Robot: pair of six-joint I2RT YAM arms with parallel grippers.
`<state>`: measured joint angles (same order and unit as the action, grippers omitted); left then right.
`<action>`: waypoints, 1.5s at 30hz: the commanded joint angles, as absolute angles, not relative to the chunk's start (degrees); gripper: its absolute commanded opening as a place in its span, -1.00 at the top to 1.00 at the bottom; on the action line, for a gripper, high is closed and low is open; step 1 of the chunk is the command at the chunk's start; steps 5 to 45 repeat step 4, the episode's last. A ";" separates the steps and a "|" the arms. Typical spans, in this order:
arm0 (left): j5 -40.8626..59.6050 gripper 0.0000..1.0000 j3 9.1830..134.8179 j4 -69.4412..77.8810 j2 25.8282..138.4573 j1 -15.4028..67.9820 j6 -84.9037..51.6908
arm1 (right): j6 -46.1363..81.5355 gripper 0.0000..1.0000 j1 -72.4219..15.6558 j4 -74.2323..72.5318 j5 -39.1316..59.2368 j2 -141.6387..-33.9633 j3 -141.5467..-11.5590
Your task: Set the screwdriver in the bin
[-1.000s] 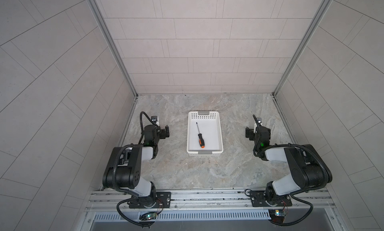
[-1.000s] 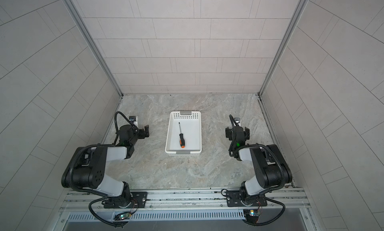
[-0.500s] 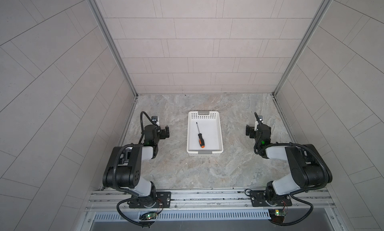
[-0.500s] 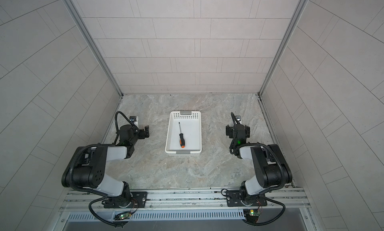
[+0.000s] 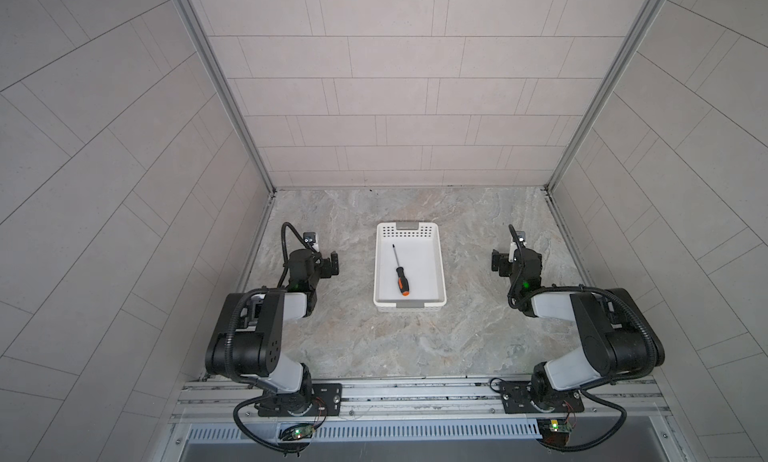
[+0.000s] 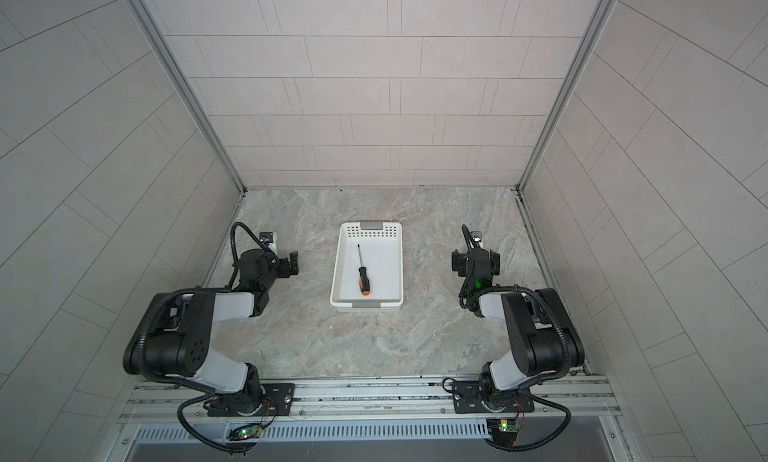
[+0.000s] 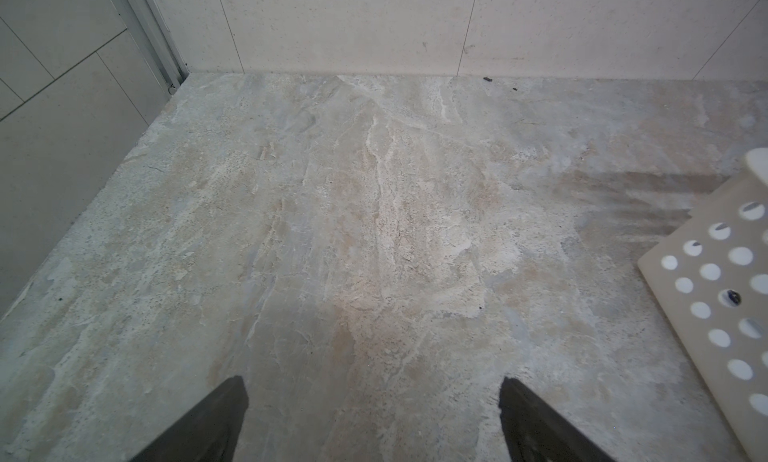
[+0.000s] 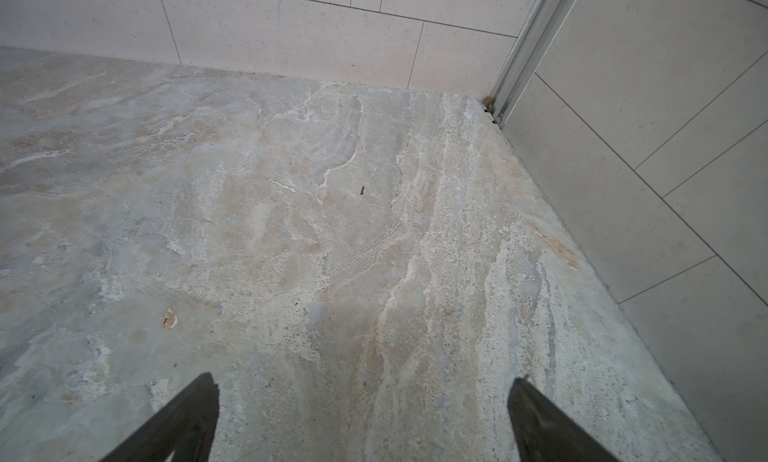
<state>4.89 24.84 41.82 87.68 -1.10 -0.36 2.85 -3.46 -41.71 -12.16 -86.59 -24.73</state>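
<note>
See screwdriver [image 5: 400, 275] lying flat on the floor of bin [image 5: 441, 268] in both top views, fully inside the walls, touching neither long wall. Read shaft tip at about 11 o'clock, orange butt at about 5 o'clock, handle in the 6 o'clock half. Find bin mid-tabletop [image 5: 415, 347], long axis running 12 to 6, grey handle strips at the 12 and 6 ends. Place left gripper [image 7: 372, 397] at 9 o'clock of bin and right gripper [image 8: 363, 393] at 3 o'clock, both clear of it. Confirm from left wrist view: fingers spread wide over bare marble, perforated bin wall at the frame edge. Confirm same from right wrist view: fingers spread wide, marble and tiled corner ahead. Note dark speck behind one wall hole in left wrist view; can't tell what.
</note>
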 commanded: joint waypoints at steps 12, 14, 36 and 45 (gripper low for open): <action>4.63 -0.99 25.75 41.66 87.76 -0.80 0.45 | 2.90 -0.99 -3.43 -40.82 -12.03 -86.79 -25.26; 4.63 -0.99 25.75 41.66 87.76 -0.80 0.45 | 2.90 -0.99 -3.43 -40.82 -12.03 -86.79 -25.26; 4.63 -0.99 25.75 41.66 87.76 -0.80 0.45 | 2.90 -0.99 -3.43 -40.82 -12.03 -86.79 -25.26; 4.63 -0.99 25.75 41.66 87.76 -0.80 0.45 | 2.90 -0.99 -3.43 -40.82 -12.03 -86.79 -25.26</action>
